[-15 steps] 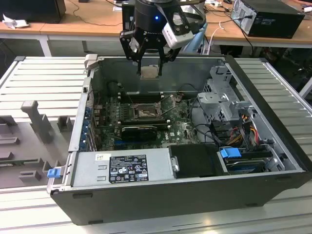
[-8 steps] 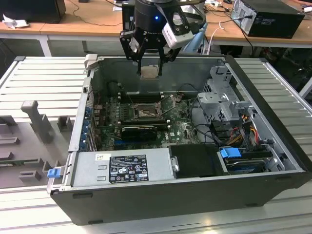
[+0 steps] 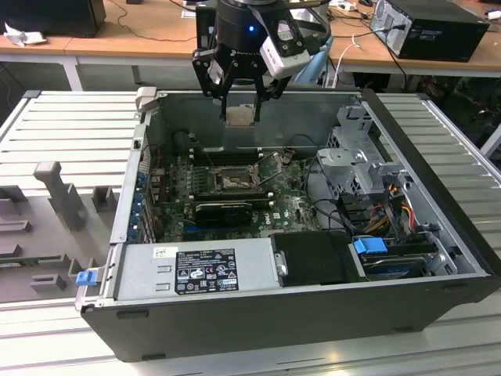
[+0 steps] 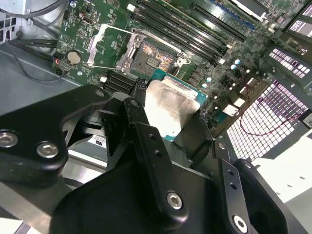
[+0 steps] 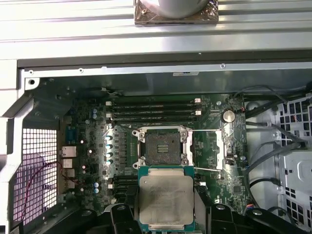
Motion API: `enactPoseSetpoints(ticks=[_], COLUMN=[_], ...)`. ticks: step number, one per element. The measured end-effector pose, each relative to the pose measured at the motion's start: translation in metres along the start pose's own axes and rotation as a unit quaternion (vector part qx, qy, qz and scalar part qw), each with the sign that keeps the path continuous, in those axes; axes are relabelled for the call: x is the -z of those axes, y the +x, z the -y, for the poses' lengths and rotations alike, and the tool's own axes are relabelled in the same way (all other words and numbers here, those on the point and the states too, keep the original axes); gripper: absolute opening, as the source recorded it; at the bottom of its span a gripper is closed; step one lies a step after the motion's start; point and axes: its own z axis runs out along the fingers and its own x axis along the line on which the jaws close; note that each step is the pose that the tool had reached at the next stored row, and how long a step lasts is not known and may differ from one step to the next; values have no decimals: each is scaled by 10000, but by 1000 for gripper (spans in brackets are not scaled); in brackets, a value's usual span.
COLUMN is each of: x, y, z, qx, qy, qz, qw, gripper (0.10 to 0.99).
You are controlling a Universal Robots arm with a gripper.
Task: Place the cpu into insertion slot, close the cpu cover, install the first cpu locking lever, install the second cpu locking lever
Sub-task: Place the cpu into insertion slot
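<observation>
My gripper [image 3: 239, 108] hangs over the back of the open computer case [image 3: 438, 227], shut on the cpu [image 3: 239, 116], a pale silver square chip with a green edge. In both wrist views the cpu [image 5: 165, 197] [image 4: 170, 105] sits flat between the black fingers [image 5: 217, 214]. The insertion slot [image 5: 163, 147] [image 4: 152, 57] [image 3: 232, 181] lies on the green motherboard below the chip, dark and uncovered. The cpu cover [image 5: 210, 150] [image 4: 108, 46] stands swung open beside the slot. Thin wire locking levers [image 5: 207, 130] are lifted off the socket.
Memory sticks [image 5: 153, 109] run behind the slot. A long black ribbed card [image 3: 223, 211] lies in front of it. A grey power supply [image 3: 196, 270] fills the near side, and a drive cage [image 3: 356, 168] with cables [image 3: 391, 204] stands at the exterior view's right.
</observation>
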Motion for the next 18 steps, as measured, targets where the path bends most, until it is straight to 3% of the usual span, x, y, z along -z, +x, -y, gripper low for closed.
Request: enactPoseSetpoints(ticks=[18], x=[0], y=[0], z=[0], qx=[-49], qy=[-1], qz=[4], qw=[10000], gripper=[537])
